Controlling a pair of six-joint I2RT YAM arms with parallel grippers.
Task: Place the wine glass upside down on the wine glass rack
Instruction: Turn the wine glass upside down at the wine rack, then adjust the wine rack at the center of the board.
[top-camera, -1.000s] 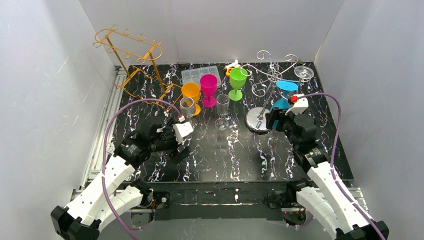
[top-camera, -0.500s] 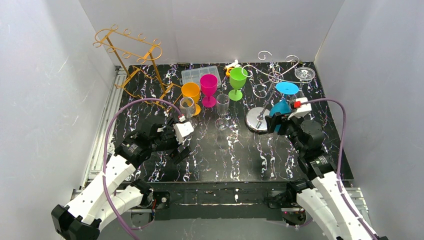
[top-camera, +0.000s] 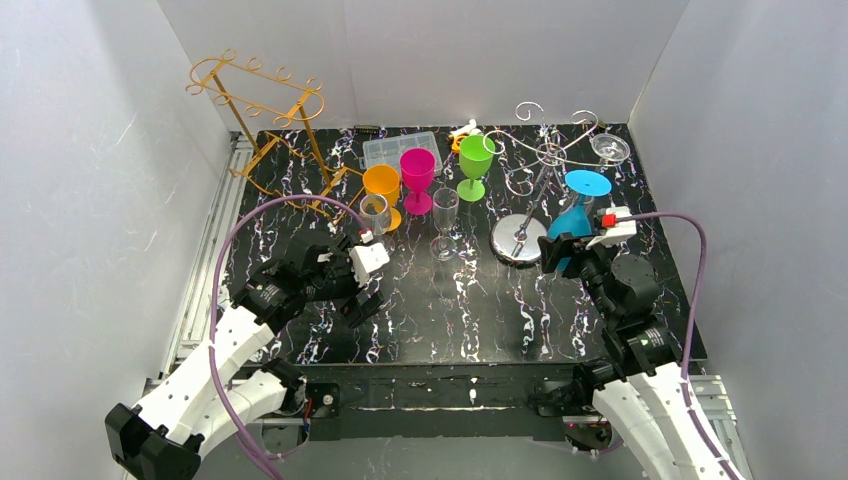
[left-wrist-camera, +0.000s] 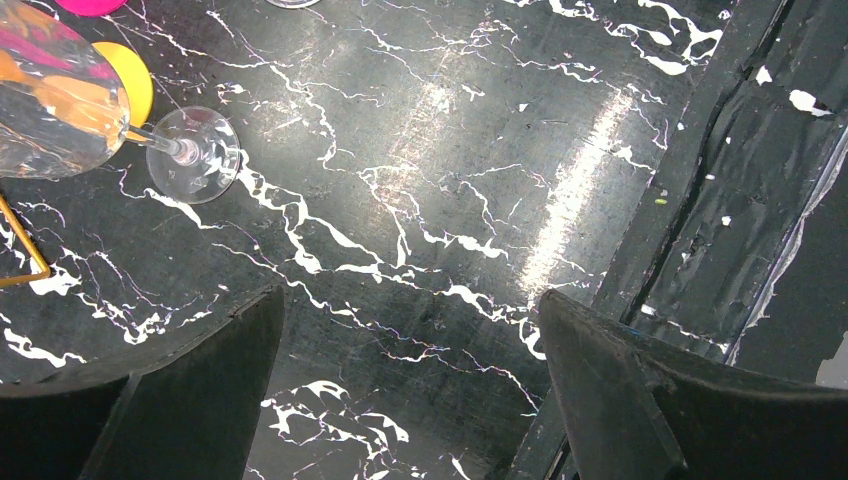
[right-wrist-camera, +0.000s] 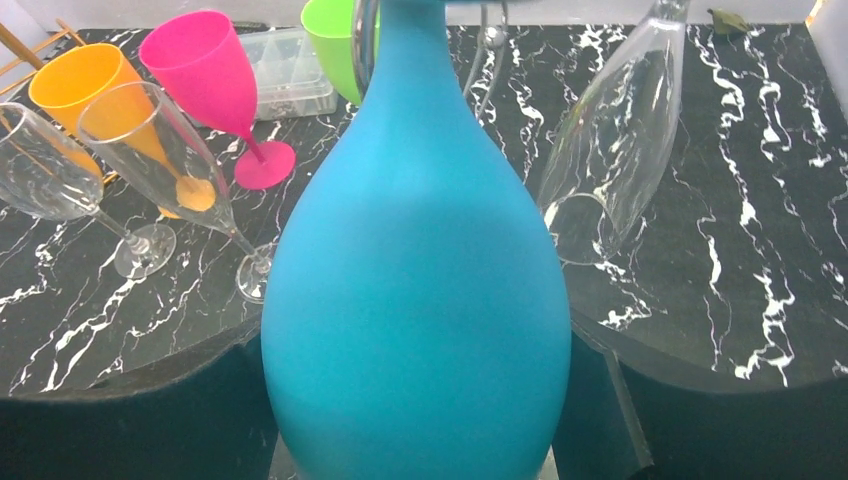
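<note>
From above, the blue wine glass (top-camera: 587, 183) is seen inverted, gripped at its bowl by the right gripper (top-camera: 562, 250) just beside the silver rack (top-camera: 518, 242). In the left wrist view, the left gripper (left-wrist-camera: 410, 330) is spread wide with nothing between. In the right wrist view, the blue bowl is clamped, 1 clear glass (right-wrist-camera: 610, 150) hanging inverted behind.

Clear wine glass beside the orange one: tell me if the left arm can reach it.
Probably yes: the left tool is open and empty, the clear wine glass close by, nothing between.
</note>
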